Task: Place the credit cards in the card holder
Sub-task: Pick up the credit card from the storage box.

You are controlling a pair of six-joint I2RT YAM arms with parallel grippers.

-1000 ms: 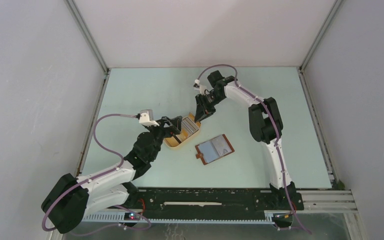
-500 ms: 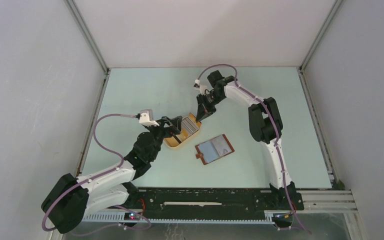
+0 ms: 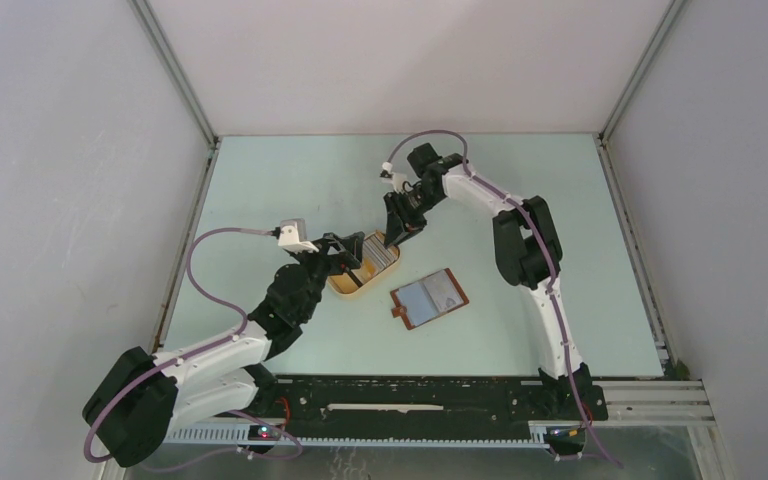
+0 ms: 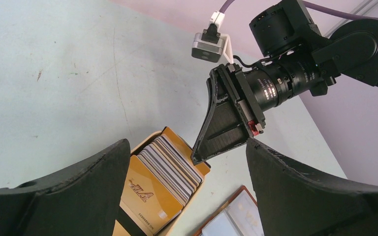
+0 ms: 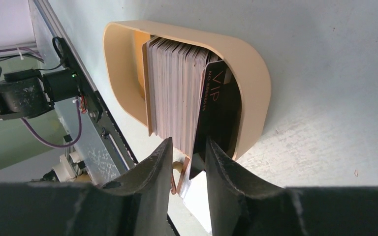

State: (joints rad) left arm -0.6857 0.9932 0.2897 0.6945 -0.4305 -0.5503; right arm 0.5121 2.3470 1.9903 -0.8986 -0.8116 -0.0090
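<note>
**Pinch one card, not the stack**

Top view: the right gripper [image 3: 395,232] hangs over the far end of the tan tray [image 3: 345,285], where the credit cards [image 3: 381,250] stand. The card holder [image 3: 428,298] lies open nearby on the tabletop [image 3: 290,180].

Left wrist: the left gripper [image 4: 187,146] is spread wide and empty.

Right wrist: the fingers [image 5: 145,191] straddle the black VIP card [image 5: 216,113]; I cannot tell whether they clamp it. Best lifted straight, leaving its neighbours.

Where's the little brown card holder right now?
In the top view, the card holder lies open on the table, just right of the tan tray.

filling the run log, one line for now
left end effector: open at tray | right end effector: astride black card | holder: open on table
</note>
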